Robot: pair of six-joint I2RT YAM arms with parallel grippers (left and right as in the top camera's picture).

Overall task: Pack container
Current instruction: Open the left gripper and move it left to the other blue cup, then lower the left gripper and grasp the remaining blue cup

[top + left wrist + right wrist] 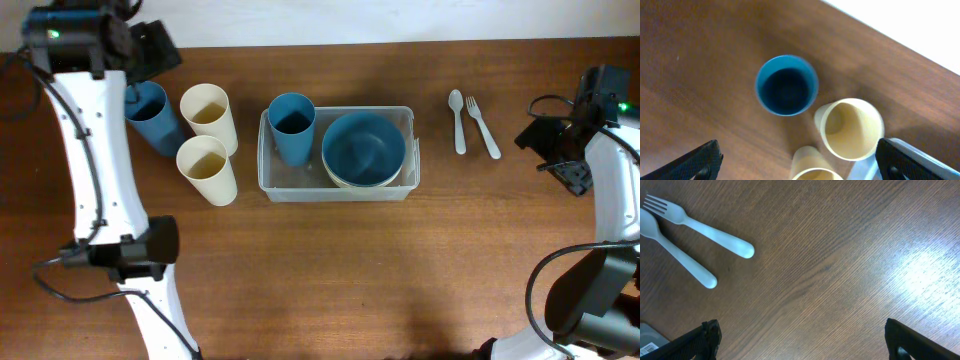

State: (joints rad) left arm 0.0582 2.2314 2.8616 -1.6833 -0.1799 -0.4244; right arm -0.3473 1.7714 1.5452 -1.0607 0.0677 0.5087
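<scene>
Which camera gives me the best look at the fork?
Right wrist: the fork lies close, tines clear. Overhead shows it small beside the spoon. Left wrist misses it.

Lit evenly from above in overhead view, sharp except for the blurred left arm. Dropped short, faint shadows beside the tall cream plastic cups (207, 170). Picked up pale highlights on the clear rectangular plastic container (340, 193) rim. Caught bright glare on the brown wooden table (925, 265) in right wrist view, grain crisp. Smeared the round blue plastic cup (786, 85) in left wrist view; blew out the white strip (920, 25) top right.
</scene>
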